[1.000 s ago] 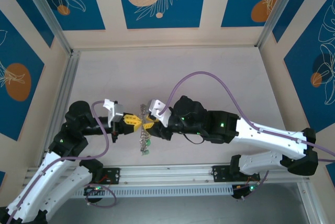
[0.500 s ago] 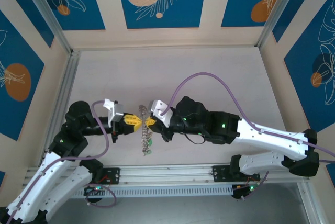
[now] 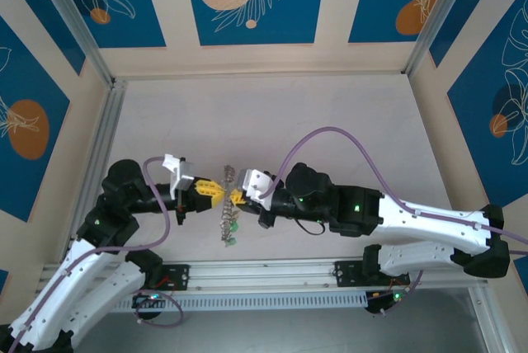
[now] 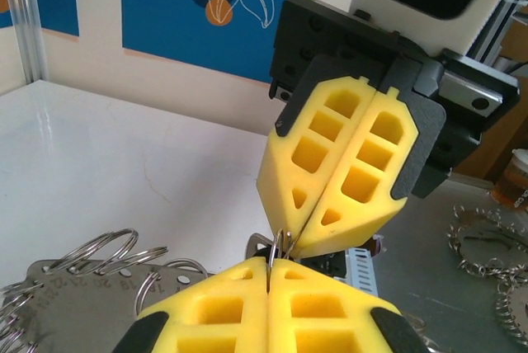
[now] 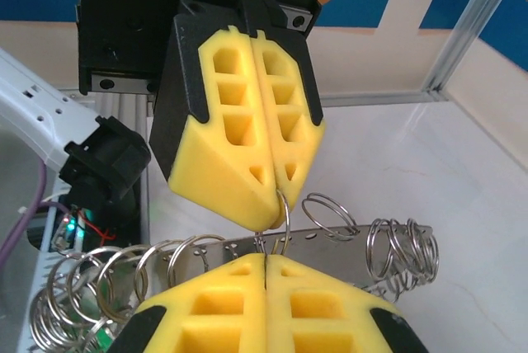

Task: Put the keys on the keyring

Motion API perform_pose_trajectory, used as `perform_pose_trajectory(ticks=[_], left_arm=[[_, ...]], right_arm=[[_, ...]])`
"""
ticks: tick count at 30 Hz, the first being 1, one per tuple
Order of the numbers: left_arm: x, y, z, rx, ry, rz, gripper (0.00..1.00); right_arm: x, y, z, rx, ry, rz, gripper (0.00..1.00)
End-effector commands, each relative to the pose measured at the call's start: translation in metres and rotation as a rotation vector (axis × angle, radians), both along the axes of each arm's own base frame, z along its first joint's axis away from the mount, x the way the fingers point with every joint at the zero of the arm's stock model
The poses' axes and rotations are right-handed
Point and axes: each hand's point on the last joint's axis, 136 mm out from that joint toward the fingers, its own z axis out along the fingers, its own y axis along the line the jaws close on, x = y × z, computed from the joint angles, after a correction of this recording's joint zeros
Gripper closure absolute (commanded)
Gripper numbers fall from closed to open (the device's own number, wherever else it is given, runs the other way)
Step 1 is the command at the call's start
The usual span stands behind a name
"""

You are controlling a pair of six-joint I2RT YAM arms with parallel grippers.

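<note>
A thin grey wire ring, the keyring (image 5: 285,209), is pinched from both sides. My left gripper (image 3: 216,194) is shut on it and my right gripper (image 3: 236,197) is shut on it from the opposite side, yellow tips almost touching. In the left wrist view the left gripper (image 4: 270,264) holds the keyring (image 4: 281,246) under the right gripper (image 4: 290,242). In the right wrist view the right gripper (image 5: 265,258) faces the left gripper (image 5: 276,196). A cluster with green tags (image 3: 233,226) hangs below. The keys are hidden.
A grey metal strip (image 5: 347,236) with punched holes carries several split rings (image 5: 402,246) just behind the pinch; the strip (image 4: 74,285) also shows at lower left. An aluminium rail (image 3: 264,275) runs along the near table edge. White tabletop (image 3: 330,114) lies beyond.
The right gripper has closed onto the ring, and its arm has shifted slightly toward the near edge. The hanging cluster shifted a little with it. The left arm has held still.
</note>
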Motion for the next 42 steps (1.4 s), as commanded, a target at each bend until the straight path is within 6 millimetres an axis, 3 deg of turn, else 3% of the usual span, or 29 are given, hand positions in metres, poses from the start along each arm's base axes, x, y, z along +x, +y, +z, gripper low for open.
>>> perform_pose_trajectory(ticks=[1,10,15,28,38,42], left_arm=[[0.001,0.003,0.036,-0.081,-0.104,0.029,1.00],[0.001,0.003,0.037,-0.106,-0.088,0.028,1.00],[0.001,0.003,0.037,-0.107,-0.091,0.031,1.00],[0.001,0.003,0.040,-0.114,-0.096,0.032,1.00],[0.001,0.003,0.038,-0.109,-0.091,0.032,1.00],[0.000,0.003,0.036,-0.106,-0.096,0.022,1.00]], right_arm=[[-0.005,0.002,-0.002,-0.016,-0.077,0.015,0.96],[0.011,0.008,-0.003,-0.041,-0.129,-0.083,0.92],[0.011,0.004,-0.004,-0.032,-0.125,-0.088,0.88],[0.009,-0.009,-0.006,-0.014,-0.105,-0.098,0.90],[0.002,-0.011,0.008,0.037,-0.108,-0.069,0.88],[-0.002,-0.017,0.022,0.091,-0.107,-0.055,0.87]])
